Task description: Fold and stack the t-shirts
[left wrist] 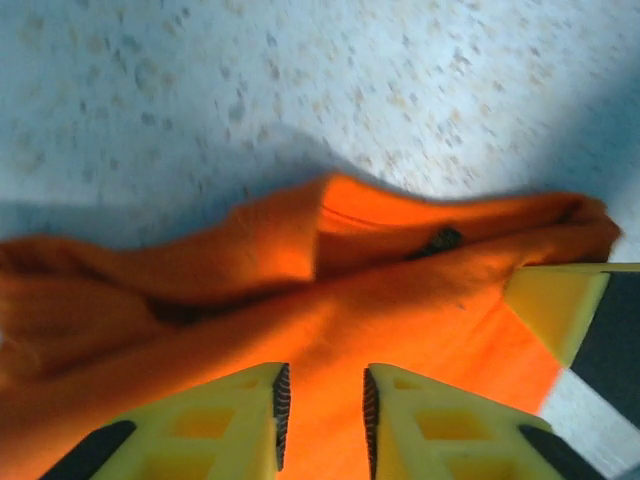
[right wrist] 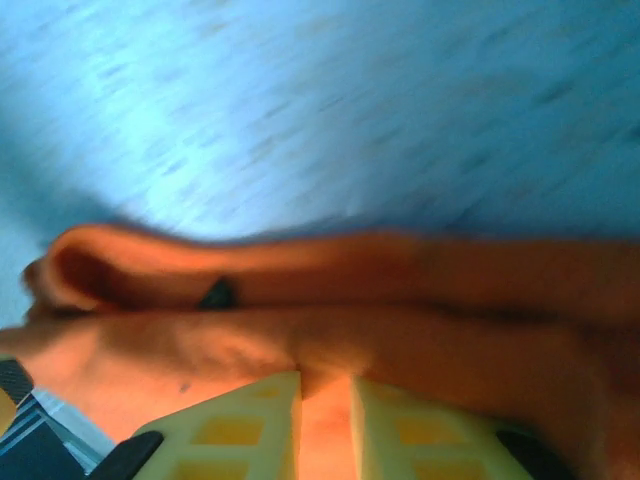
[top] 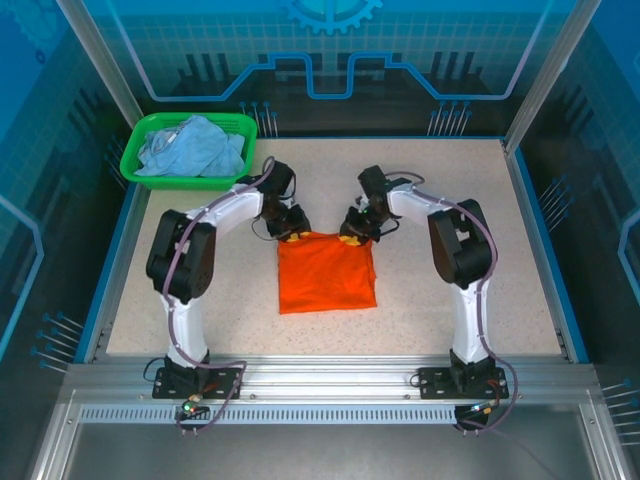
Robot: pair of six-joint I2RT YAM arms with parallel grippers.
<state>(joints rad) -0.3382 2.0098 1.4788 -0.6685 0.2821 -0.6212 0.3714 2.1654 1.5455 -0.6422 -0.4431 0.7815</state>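
The orange t-shirt point(top: 327, 272) lies folded on the table point(top: 250, 320), midway between my two arms. The pale blue t-shirt point(top: 190, 148) is bunched in the green basket point(top: 180, 181) at the far-left corner.

Left gripper point(top: 289, 224): positioned at the shirt's far-left corner. In the left wrist view the fingers point(left wrist: 245, 420) stand a narrow gap apart. Their ribbed inner faces are bare, and the orange cloth point(left wrist: 200, 270) lies beneath them, not clamped. The dark neck label point(left wrist: 440, 238) is partly tucked into a fold. A yellow finger point(left wrist: 555, 305) at the right is cut off by the frame edge.

Right gripper point(top: 357, 228): positioned at the far-right corner. The right wrist view is blurred. A slim gap separates the fingers point(right wrist: 250, 430) and orange cloth point(right wrist: 400, 340) fills it. I cannot tell whether that cloth is pinched. From above, the dark gripper bodies partly hide both sets of fingertips.
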